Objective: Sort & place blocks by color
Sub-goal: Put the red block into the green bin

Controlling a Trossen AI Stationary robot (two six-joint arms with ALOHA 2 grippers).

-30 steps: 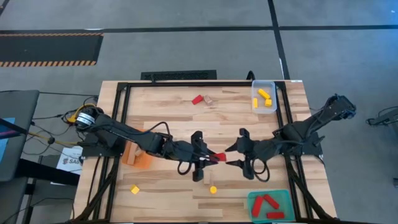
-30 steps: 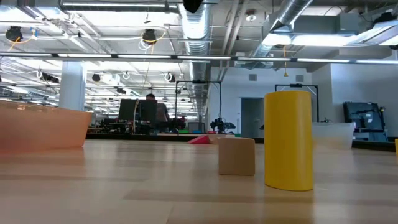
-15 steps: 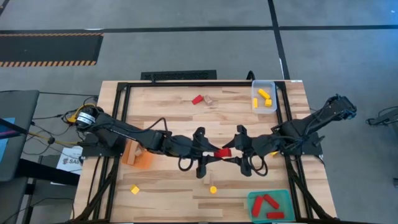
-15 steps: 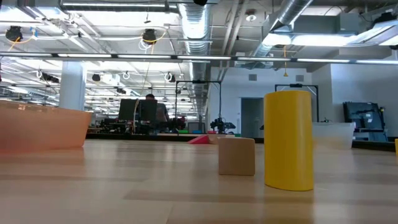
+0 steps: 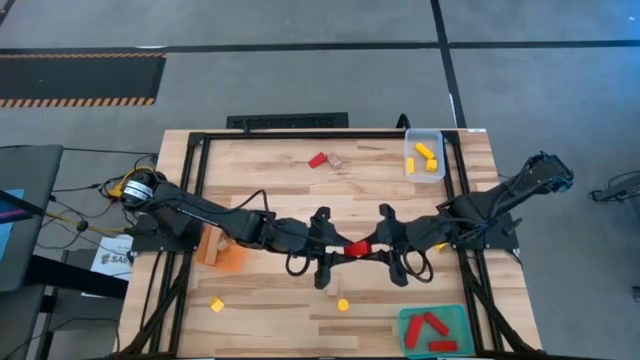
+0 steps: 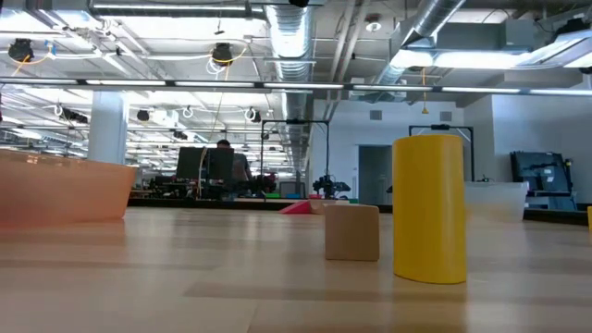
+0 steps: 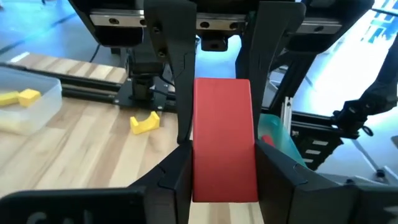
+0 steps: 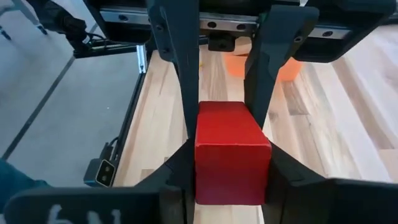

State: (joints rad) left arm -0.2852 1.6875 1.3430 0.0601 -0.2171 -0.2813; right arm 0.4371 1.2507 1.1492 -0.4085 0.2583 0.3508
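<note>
High view: the 2 arms meet at the middle of the bench [image 5: 270,160]. The left pincer [image 5: 338,250] and the right pincer [image 5: 372,247] both close on 1 red block [image 5: 356,247], one from 9 o'clock, the other from 3 o'clock. A red and a wood block [image 5: 324,159] lie at 12 o'clock. The clear tray [image 5: 424,146] at 1 o'clock holds yellow blocks, the green tray [image 5: 432,329] at 5 o'clock holds red ones, the orange tray [image 5: 222,250] at 9 o'clock holds wood. 2 yellow blocks lie loose at 6 and 7 o'clock.

Low view: a yellow cylinder [image 6: 428,207] stands upright just beside a wood cube [image 6: 351,231]; neither pincer shows.

Left wrist view: the left pincer's fingers [image 7: 171,177] clamp the red block's sides, with the other pincer's fingers gripping its far end.

Right wrist view: the same grip, seen from the opposite end.
</note>
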